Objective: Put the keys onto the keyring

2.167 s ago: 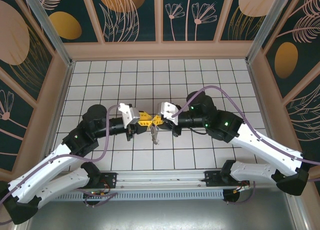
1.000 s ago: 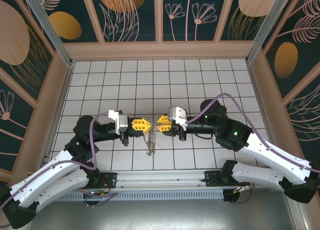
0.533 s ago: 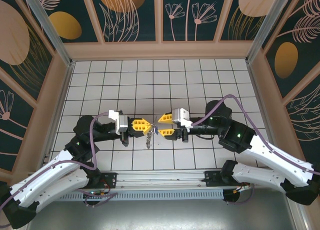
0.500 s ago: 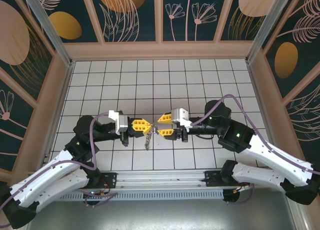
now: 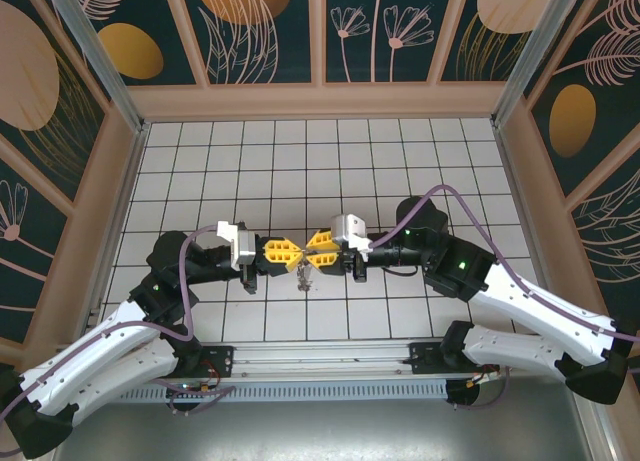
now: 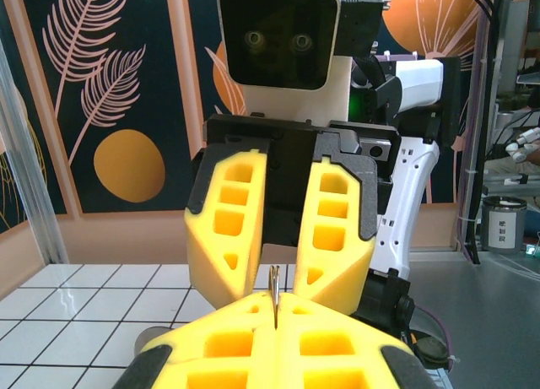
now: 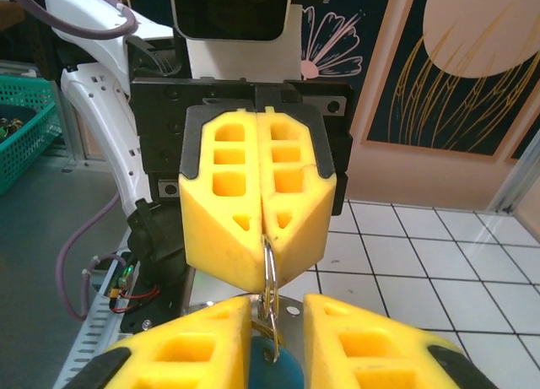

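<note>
Above the near middle of the bench [image 5: 250,161], the left hand [image 5: 293,252] and right hand [image 5: 312,249] meet tip to tip. The keyring [image 7: 270,271] hangs pinched in the left hand. The key [image 7: 274,365] sits below it, between the right hand's fingers.

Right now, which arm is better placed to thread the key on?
Right. The left gripper is shut on the metal ring, anchoring it; the blue key head sits between the right gripper's parted fingers.
</note>
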